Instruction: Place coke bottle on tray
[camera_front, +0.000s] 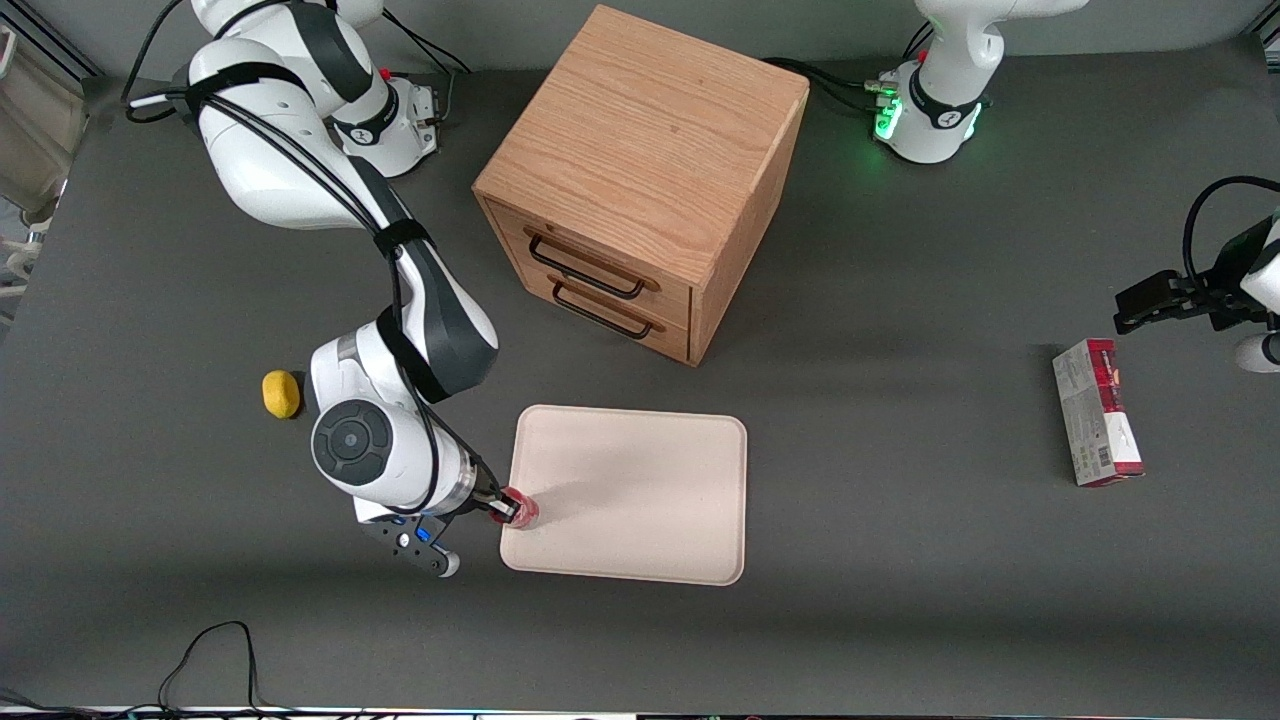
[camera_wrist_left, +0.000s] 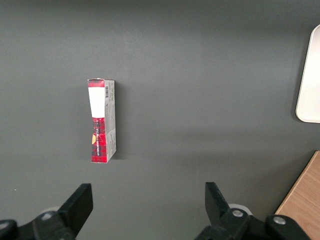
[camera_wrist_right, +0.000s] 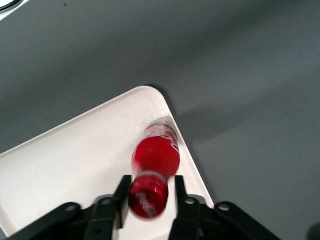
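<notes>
Bottle (camera_wrist_right: 156, 152) upright between the jaws, over the tray's (camera_wrist_right: 75, 155) corner.
Gripper (camera_wrist_right: 149, 196) opens around its red cap; the label's white script is unreadable.

The coke bottle (camera_wrist_right: 156, 152) was red with a red cap, white script and a clear base. The tray (camera_front: 640, 480) was plain cream-white. The gripper (camera_wrist_right: 149, 196), over the tray's edge with its jaws opening around the cap, was black. The desk (camera_front: 900, 600) was dark grey. The cabinet (camera_front: 640, 180) showed oak grain and 2 black handles. A yellow lump (camera_front: 281, 393) lay at the gripper's 10 o'clock. The carton (camera_front: 1097, 411) was red and grey.
</notes>
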